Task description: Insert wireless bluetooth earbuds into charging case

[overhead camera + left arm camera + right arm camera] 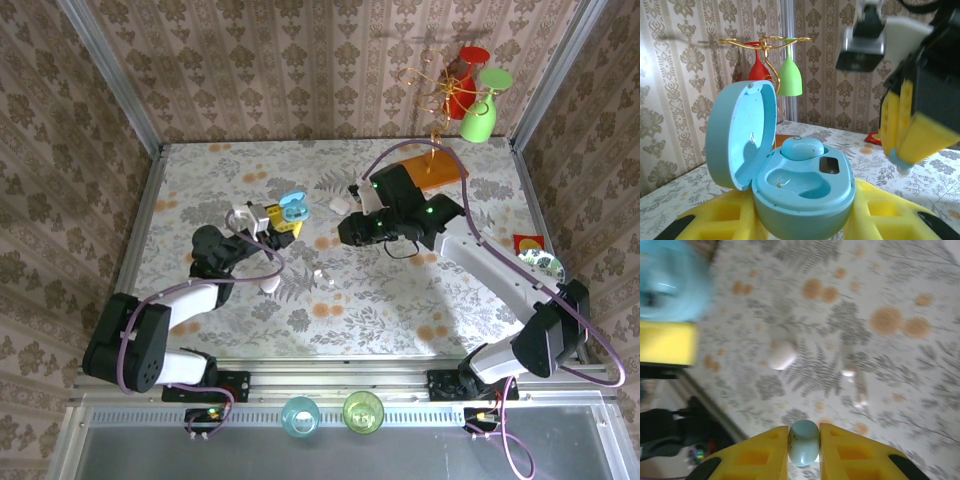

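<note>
The task is judged to be partly done. The blue charging case (pixel 790 200) is held lifted off the table (pixel 400 300) in the left gripper (pixel 283 218), whose yellow fingers (pixel 715 222) are closed against the case's two sides; its lid is swung fully open. In the left wrist view a first teal earbud (pixel 802 148) is seen seated in the far pocket, while the near pocket (pixel 800 184) is bare – a small metal contact is visible at its bottom.

A second teal earbud (pixel 803 441) is pinched between the nearly closed fingertips of the right gripper (pixel 803 432). In the left wrist view this gripper is seen beside the case and a little above it, apart from it, so the earbud is not yet over its pocket.

What is left for the blue set, by this reading, is to bring the second teal earbud over the near pocket, seat it and release it. Whether the lid is meant to be shut afterwards cannot be told.

The white set is judged untouched – two white earbuds (pixel 320 272) lie loose on the table near a closed white case (pixel 270 285), and another white case (pixel 340 205) lies farther back.
</note>
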Controlling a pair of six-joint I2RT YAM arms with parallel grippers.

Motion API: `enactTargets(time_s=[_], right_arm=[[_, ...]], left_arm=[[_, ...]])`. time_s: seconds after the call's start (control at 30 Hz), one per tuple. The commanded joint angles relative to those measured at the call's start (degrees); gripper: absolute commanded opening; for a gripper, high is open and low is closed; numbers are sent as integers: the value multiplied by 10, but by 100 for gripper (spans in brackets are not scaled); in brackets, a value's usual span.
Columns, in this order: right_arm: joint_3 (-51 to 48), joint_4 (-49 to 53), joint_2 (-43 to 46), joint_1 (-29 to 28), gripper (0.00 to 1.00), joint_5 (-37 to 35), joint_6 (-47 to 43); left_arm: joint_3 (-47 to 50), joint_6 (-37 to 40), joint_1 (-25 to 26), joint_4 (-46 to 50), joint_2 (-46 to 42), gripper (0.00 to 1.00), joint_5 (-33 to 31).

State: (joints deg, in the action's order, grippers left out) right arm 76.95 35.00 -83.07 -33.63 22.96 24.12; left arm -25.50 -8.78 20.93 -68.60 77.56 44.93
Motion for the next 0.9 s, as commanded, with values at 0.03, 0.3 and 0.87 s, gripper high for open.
enactTargets(time_s=[0.03,0.3,0.87], right_arm=[[42,-81,1,1,22,97,26],[104,-107,-47,-13,22,111,24],[129,-105,-97,-21,22,96,10]], left_arm=[[-19,-8,14,-40,15,28,2],[-35,-5,40,-45,38,28,-2],[-48,-13,69,-49,49,28,-15]])
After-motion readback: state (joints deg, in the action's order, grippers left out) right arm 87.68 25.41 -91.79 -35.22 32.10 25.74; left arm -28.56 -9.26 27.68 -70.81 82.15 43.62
